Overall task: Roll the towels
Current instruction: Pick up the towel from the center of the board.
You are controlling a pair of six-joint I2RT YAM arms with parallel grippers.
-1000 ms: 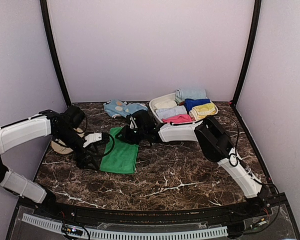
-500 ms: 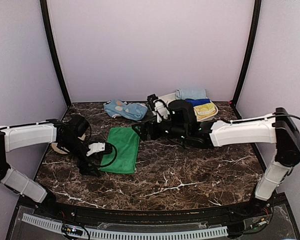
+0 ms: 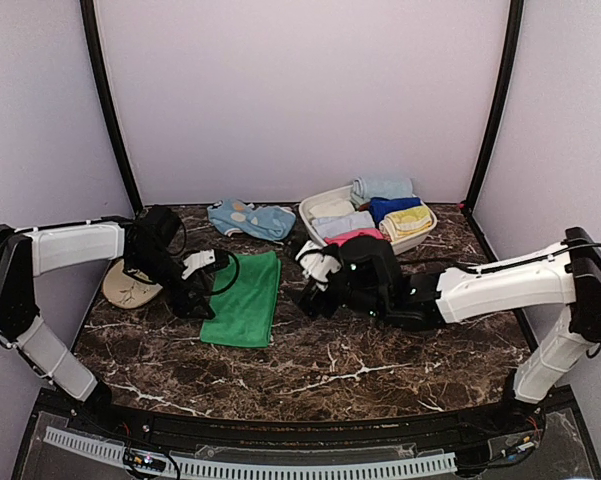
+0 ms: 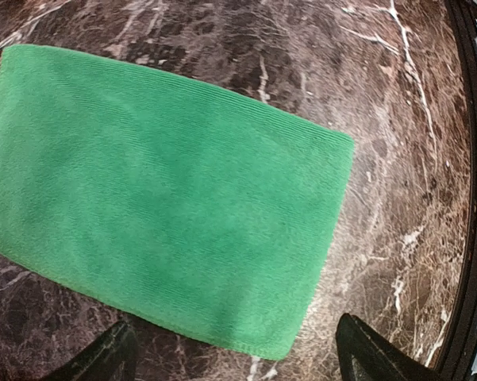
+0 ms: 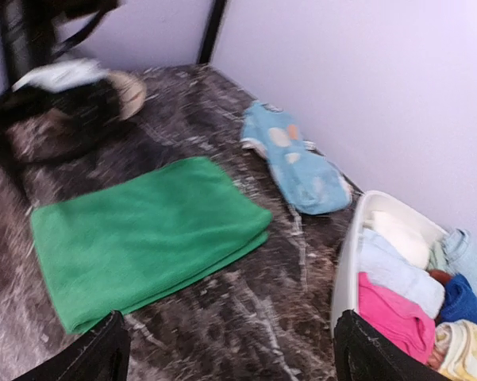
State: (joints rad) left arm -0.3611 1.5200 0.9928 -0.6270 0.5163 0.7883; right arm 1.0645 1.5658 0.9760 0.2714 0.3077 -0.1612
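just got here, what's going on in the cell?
Towel rolling, with this one not yet started. The green towel lies folded flat on the table, unrolled. The left gripper hovers over it, open and empty. The right gripper is off its right side, also open and empty. At the back, more cloths sit packed in the white basket.

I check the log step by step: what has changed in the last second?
The right gripper drew away rightward from the green towel; the left gripper moved toward the back along its left edge. Both jaws stand open, holding nothing. The towel and the basket stayed.
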